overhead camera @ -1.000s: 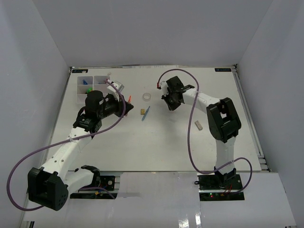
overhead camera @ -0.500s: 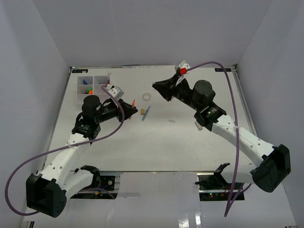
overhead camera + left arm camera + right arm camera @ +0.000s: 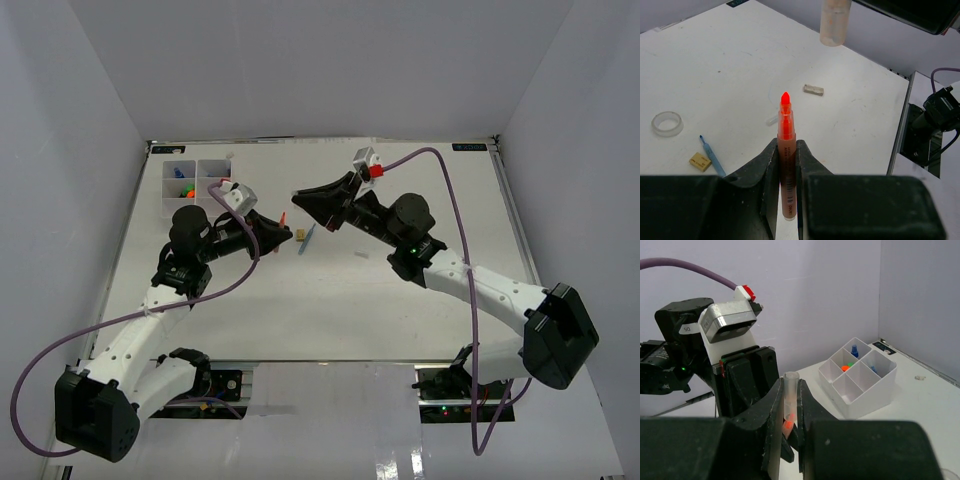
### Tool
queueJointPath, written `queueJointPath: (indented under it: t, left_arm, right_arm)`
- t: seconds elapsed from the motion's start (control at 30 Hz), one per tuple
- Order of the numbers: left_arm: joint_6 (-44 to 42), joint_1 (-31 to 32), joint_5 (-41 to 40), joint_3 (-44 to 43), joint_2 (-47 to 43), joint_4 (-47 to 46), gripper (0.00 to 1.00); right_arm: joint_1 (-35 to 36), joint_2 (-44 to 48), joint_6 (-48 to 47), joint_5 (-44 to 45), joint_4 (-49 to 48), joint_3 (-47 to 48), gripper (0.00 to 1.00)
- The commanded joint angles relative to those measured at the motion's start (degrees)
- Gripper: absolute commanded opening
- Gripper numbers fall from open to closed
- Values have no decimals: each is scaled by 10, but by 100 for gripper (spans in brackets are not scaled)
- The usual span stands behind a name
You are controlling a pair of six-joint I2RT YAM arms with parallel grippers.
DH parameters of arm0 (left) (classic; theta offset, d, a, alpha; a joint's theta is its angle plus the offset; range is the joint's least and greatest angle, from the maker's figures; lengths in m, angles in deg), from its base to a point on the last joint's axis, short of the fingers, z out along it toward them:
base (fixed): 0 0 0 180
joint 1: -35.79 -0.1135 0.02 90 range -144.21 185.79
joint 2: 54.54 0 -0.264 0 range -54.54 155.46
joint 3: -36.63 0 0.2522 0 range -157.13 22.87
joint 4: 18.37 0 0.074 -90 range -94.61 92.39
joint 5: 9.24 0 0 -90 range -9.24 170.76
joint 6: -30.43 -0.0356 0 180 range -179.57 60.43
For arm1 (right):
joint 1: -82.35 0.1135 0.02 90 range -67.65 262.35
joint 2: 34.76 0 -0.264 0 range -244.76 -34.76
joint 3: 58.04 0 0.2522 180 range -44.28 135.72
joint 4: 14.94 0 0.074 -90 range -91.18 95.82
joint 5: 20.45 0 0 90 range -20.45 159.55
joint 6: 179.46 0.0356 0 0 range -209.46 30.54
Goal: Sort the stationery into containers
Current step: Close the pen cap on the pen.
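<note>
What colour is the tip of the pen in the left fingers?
The highlighter tip is bright orange, clearest in the left wrist view.

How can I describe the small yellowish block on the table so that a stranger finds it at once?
On the white table, look for the clear tape ring. Near it lies a thin blue pen, and the block sits close by the pen's side. It alone is squat and brass-yellow; the pen is long and blue, the ring round and clear.
</note>
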Motion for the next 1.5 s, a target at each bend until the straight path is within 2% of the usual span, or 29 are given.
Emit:
queueJointPath:
  t: [0.0, 0.37, 1.47]
  left_arm:
    - [8, -1, 22, 5, -15, -25, 1]
    - [8, -1, 29, 9, -20, -34, 1]
    - [15, -1, 38, 19, -33, -55, 1]
  right_arm:
    - [9, -4, 18, -7, -90, 1, 8]
    - [16, -38, 32, -15, -111, 7, 8]
    - [27, -50, 18, -17, -120, -8, 8]
